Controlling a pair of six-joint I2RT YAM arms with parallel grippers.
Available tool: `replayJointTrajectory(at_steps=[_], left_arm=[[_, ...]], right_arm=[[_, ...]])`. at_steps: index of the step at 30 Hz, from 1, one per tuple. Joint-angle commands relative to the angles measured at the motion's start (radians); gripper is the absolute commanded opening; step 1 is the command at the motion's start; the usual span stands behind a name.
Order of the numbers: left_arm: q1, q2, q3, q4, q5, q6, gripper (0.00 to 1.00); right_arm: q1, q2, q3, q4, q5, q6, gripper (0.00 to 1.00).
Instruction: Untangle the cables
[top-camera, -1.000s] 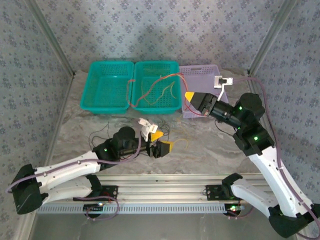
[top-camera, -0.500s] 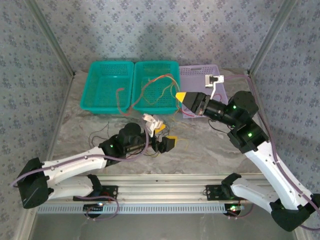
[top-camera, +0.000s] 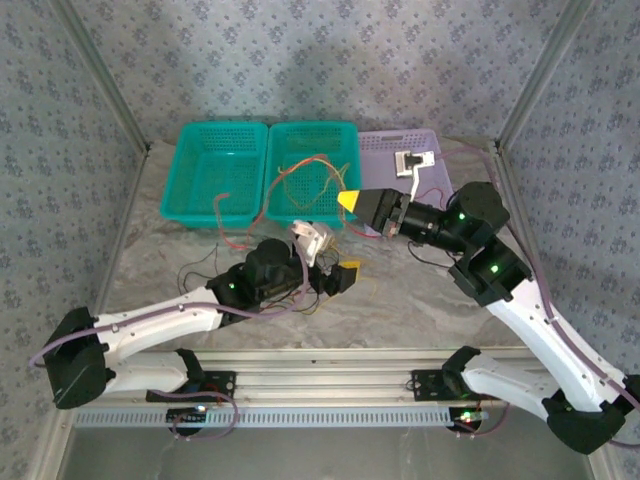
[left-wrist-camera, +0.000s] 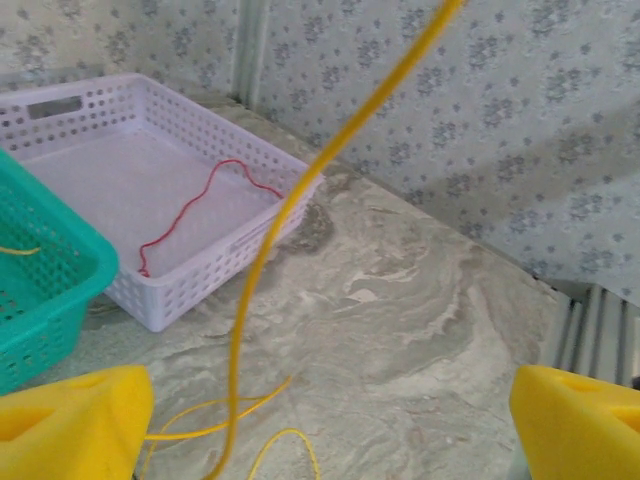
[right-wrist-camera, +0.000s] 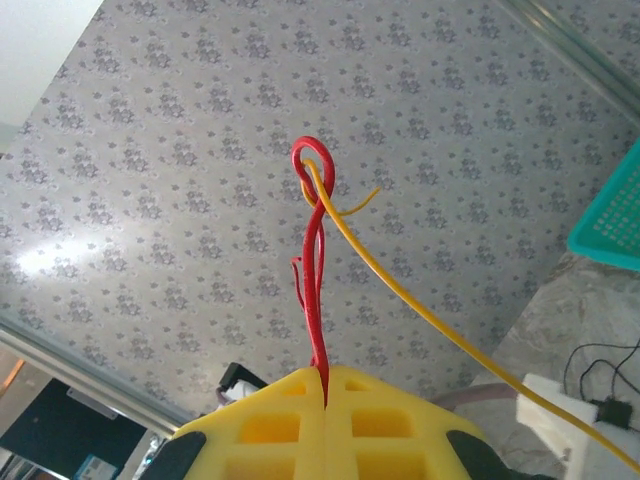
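Observation:
My right gripper (top-camera: 349, 200) hangs over the near rim of the middle green basket (top-camera: 312, 128), shut on a red cable (right-wrist-camera: 318, 250). The red cable rises from the pressed-together yellow pads (right-wrist-camera: 385, 420) into a loop, and a yellow cable (right-wrist-camera: 420, 300) hooks through that loop. My left gripper (top-camera: 338, 277) sits well above the table in front of the baskets, open. The yellow cable (left-wrist-camera: 262, 260) runs down between its spread pads (left-wrist-camera: 70, 420) without being pinched and coils on the table. A loose red cable (left-wrist-camera: 200, 200) lies in the lilac basket (left-wrist-camera: 200, 285). Thin black cables (top-camera: 200, 268) lie on the table at left.
Three baskets stand in a row at the back: left green basket (top-camera: 215, 140), the middle green one, and the lilac basket (top-camera: 395, 140) on the right. Metal frame posts and patterned walls close in the sides. Marble table stretches right of the left gripper (left-wrist-camera: 330, 430).
My right gripper has swung left from the lilac basket to the middle green basket, carrying the red cable. My left arm has shifted right and slightly toward the baskets, staying open.

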Motion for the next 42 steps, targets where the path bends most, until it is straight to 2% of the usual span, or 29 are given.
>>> replayJointTrajectory(at_steps=[1, 6, 13, 18, 23, 28, 34, 42], left_arm=[[-0.001, 0.017, 0.056, 0.036, -0.064, 0.045, 0.83], [0.004, 0.048, 0.085, 0.046, -0.053, 0.043, 0.55], [0.018, 0.072, 0.106, 0.069, -0.050, 0.035, 0.32], [0.024, 0.074, 0.125, 0.028, -0.001, 0.027, 0.02], [0.020, 0.035, 0.107, -0.033, 0.065, -0.004, 0.00], [0.010, -0.085, 0.029, -0.151, 0.028, -0.012, 0.00], [0.018, -0.297, -0.035, -0.392, -0.147, -0.007, 0.00], [0.043, -0.528, 0.016, -0.720, -0.359, -0.068, 0.00]], right_arm=[[0.030, -0.018, 0.031, 0.052, -0.002, 0.025, 0.00], [0.060, -0.020, 0.031, 0.068, -0.001, 0.039, 0.00], [0.071, -0.048, 0.021, 0.057, 0.012, 0.033, 0.00], [0.059, -0.082, 0.037, -0.022, 0.046, -0.026, 0.00], [0.022, -0.133, 0.088, -0.211, 0.137, -0.181, 0.00], [-0.111, -0.171, 0.119, -0.312, 0.144, -0.250, 0.00], [-0.317, -0.178, 0.084, -0.319, 0.047, -0.196, 0.00], [-0.599, -0.163, 0.015, -0.239, -0.061, -0.052, 0.00]])
